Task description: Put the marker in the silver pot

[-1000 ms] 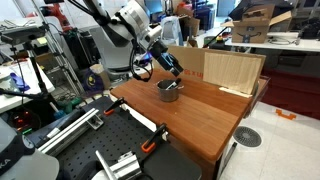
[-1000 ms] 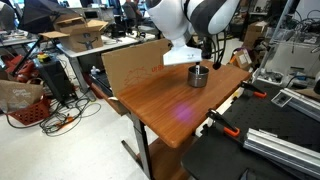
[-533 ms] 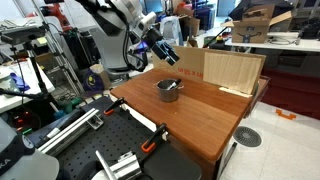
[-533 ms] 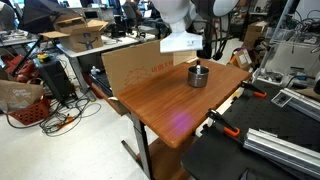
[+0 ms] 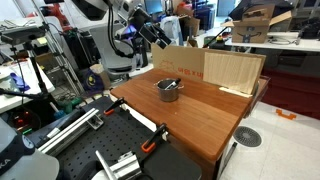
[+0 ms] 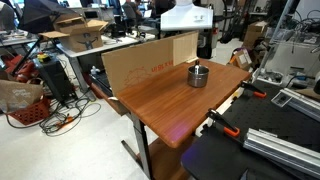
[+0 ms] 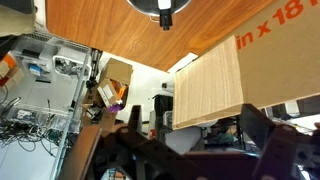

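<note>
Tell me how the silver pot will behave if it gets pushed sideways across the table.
The silver pot looks low and wide with straight sides, so it would probably slide rather than tip. Shiny metal on the smooth wooden table suggests it skids easily. The marker leaning loose inside would likely shift or rattle.

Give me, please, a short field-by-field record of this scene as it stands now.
surface: wooden table
silver pot: upright on the table, apart from the cardboard panel
marker: dark stick that appears to rest in the pot, one end above the rim
gripper: high above the table, clear of the pot, fingers apart, nothing between them
cardboard panel: stands along one table edge
task state: marker appears to be in the pot
</note>
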Motion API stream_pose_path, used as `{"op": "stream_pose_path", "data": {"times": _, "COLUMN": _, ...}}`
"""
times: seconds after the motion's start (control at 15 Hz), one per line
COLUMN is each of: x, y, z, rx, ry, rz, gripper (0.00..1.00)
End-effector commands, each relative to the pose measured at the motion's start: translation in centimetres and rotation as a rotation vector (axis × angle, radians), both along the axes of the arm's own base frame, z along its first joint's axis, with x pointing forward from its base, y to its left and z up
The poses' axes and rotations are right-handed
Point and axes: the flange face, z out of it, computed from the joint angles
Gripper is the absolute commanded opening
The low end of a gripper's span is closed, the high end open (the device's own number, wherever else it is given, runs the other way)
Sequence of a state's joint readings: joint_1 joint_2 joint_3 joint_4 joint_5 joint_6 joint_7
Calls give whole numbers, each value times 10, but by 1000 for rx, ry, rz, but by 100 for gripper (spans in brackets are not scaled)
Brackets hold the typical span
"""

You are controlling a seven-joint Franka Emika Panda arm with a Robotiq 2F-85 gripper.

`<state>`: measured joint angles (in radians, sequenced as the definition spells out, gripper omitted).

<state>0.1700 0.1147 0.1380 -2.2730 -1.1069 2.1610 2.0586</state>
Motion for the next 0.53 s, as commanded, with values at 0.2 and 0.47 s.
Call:
{"op": "stream_pose_path", "data": {"times": 0.2, "x": 1, "y": -1, "z": -6, "rx": -3, "ry": 13, "rz": -2, "gripper": 100}}
{"op": "stream_pose_path", "data": {"times": 0.47, "x": 1, "y": -1, "z": -6, "rx": -2, "ry": 12, "rz": -2, "gripper": 100}}
